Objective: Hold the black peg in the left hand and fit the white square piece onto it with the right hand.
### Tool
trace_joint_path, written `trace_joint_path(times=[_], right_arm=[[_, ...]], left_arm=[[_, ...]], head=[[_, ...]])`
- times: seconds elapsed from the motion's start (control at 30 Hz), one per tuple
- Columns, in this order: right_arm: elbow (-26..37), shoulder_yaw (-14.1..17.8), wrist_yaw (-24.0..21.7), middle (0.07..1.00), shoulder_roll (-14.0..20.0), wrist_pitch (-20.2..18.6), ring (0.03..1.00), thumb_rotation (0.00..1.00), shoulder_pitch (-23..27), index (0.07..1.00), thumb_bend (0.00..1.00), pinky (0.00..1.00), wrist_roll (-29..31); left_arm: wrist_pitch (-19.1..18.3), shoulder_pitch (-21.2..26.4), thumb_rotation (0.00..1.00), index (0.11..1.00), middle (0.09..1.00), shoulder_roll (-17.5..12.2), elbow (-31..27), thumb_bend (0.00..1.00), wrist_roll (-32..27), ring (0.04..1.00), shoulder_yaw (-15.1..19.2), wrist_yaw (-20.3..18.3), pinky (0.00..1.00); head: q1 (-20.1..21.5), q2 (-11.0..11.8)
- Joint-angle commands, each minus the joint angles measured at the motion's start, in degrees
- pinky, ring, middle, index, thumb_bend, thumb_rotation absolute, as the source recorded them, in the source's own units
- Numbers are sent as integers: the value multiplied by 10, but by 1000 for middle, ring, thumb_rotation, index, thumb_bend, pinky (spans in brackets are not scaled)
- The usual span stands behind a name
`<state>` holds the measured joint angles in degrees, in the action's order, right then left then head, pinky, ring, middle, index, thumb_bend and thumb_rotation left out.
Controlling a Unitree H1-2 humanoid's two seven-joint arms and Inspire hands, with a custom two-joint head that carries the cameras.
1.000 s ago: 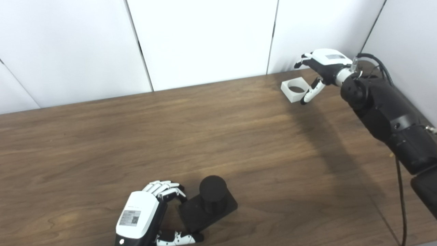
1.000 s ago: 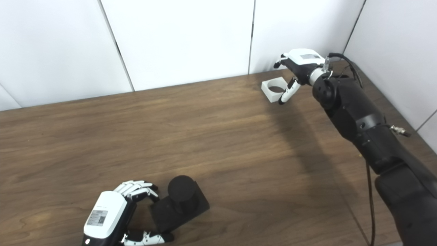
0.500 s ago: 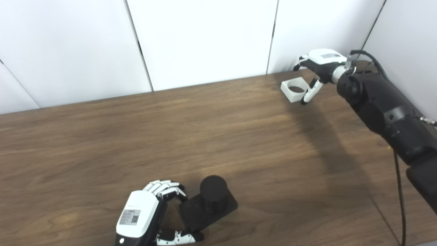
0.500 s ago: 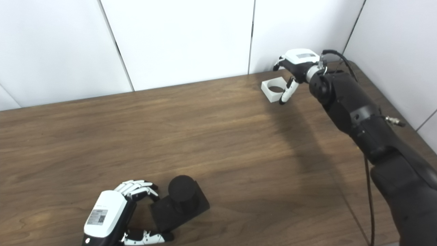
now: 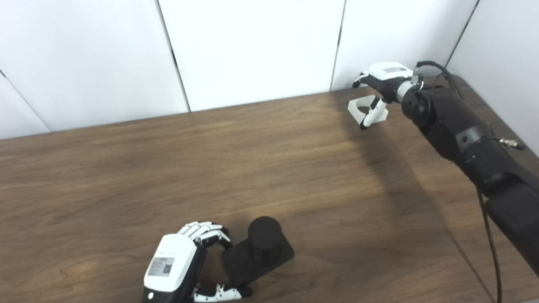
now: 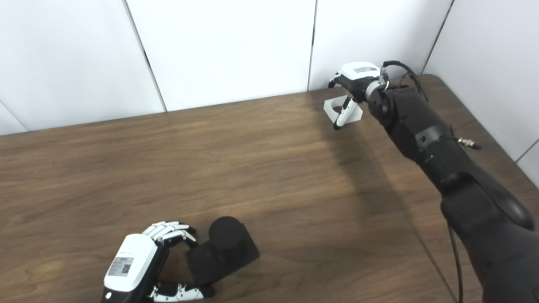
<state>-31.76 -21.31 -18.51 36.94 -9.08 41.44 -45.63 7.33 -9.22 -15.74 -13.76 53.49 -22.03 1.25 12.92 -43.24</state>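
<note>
The black peg (image 5: pixel 264 232) stands upright on its flat black square base (image 5: pixel 269 261) near the table's front edge. My left hand (image 5: pixel 172 267) is at the base's left side, with fingers curled on its far corner and the thumb along its near edge. The white square piece (image 5: pixel 355 110), with a round hole, lies at the far right of the table. My right hand (image 5: pixel 383 78) hovers over it, open. Its thumb (image 5: pixel 370 114) crosses the front of the piece and its fingers hang behind it. Whether they touch it I cannot tell.
The brown wooden table (image 5: pixel 269 160) ends at white wall panels (image 5: pixel 252 50) at the back and on the right. A black cable (image 5: pixel 488 235) hangs along my right forearm. The table's right edge runs close beside my right arm.
My right hand has moved left over the white piece, so the thumb now crosses its middle instead of its right side. The left hand and peg have not moved. The camera shifted slightly.
</note>
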Motion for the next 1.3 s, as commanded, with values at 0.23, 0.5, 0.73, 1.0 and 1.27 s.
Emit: trace_joint_path(times=[0.23,0.5,0.73,1.0,1.27], right_arm=[[3,1,7,957,11,-9,992,272,41,858,874,956,-9],[2,-1,0,951,21,-14,986,264,41,847,867,947,-15],[10,2,-14,944,33,-23,983,278,40,840,865,935,-19],[14,3,-16,936,33,-30,979,277,39,830,872,942,-16],[13,-1,-17,940,33,-32,981,350,36,811,843,926,-20]], left_arm=[[-12,-12,47,488,721,-9,1,517,-2,767,-2,-35,787],[-10,-13,47,488,720,-10,0,517,-3,766,0,-38,788],[-11,-13,47,488,720,-8,0,517,-6,767,1,-39,791],[-8,-13,46,488,718,-10,-2,516,-8,764,4,-38,787],[4,-14,44,487,703,-7,0,516,-12,749,8,-19,771]], head=[[-2,-3],[-1,-5],[-2,-7],[-1,-9],[1,-9]])
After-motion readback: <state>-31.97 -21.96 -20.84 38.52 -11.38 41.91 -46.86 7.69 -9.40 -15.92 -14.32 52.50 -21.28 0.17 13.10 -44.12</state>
